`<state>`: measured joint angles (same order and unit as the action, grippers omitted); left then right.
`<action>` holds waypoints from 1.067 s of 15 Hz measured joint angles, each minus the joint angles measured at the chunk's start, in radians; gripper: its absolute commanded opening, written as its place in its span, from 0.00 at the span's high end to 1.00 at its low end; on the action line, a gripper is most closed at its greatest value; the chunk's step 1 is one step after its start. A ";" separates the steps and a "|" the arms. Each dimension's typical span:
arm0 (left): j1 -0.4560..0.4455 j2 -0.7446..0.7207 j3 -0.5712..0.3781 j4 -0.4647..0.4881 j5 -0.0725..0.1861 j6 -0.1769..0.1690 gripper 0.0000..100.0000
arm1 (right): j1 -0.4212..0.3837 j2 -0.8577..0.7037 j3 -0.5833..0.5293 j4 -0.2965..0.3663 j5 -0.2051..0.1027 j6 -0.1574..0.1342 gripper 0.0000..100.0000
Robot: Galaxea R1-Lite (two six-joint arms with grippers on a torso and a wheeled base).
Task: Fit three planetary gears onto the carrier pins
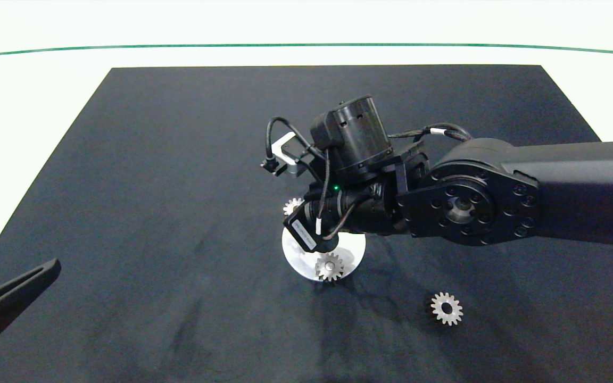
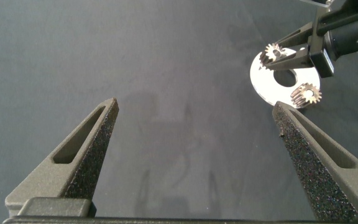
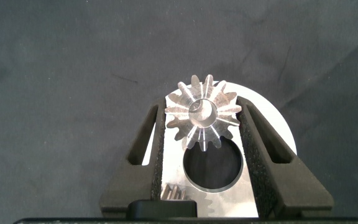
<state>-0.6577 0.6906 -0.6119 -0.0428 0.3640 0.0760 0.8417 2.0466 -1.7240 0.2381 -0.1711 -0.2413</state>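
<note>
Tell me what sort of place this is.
Probably a robot assembly test bench: a black mat on a white table, a carrier disc, loose gear, and right gripper holding another gear.

My head camera looks steeply down on the black-matted table [image 1: 179,159] from above. My left wrist camera hangs back, viewing the flat white round disc [image 2: 267,87] at two o'clock; my right wrist camera sits close over that disc [image 3: 272,121].

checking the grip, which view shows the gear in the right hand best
The right wrist view: the held gear fills the centre between the right hand fingers, over the white disc. The left wrist view shows it small; the head view mostly hides it.
</note>
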 measured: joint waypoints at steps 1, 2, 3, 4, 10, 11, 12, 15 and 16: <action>0.000 0.000 0.000 0.000 0.000 0.000 0.00 | 0.000 0.001 0.000 0.000 0.000 0.000 0.84; 0.000 0.000 0.001 0.000 0.000 0.000 0.00 | 0.000 0.002 0.001 0.000 -0.001 0.000 0.84; 0.000 0.000 0.003 0.000 0.000 0.000 0.00 | 0.000 0.005 0.001 0.000 -0.001 0.000 0.84; 0.000 0.000 0.005 0.000 0.000 0.000 0.00 | 0.000 0.008 0.001 -0.001 -0.001 0.001 0.84; 0.000 -0.001 0.016 -0.001 0.000 0.000 0.00 | 0.000 0.019 0.000 -0.004 -0.001 0.002 0.84; 0.000 -0.002 0.018 -0.001 0.000 0.000 0.00 | -0.001 0.020 0.000 -0.005 -0.002 0.002 0.84; 0.000 -0.004 0.022 -0.001 0.000 0.000 0.00 | -0.002 0.022 -0.002 -0.006 -0.005 0.002 0.84; 0.000 -0.009 0.029 -0.001 0.000 0.000 0.00 | -0.004 0.037 -0.031 -0.006 -0.019 0.004 0.84; 0.000 -0.010 0.030 -0.001 0.000 0.000 0.00 | -0.005 0.041 -0.040 -0.004 -0.021 0.004 0.84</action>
<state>-0.6581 0.6811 -0.5815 -0.0440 0.3645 0.0760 0.8370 2.0874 -1.7640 0.2336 -0.1919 -0.2377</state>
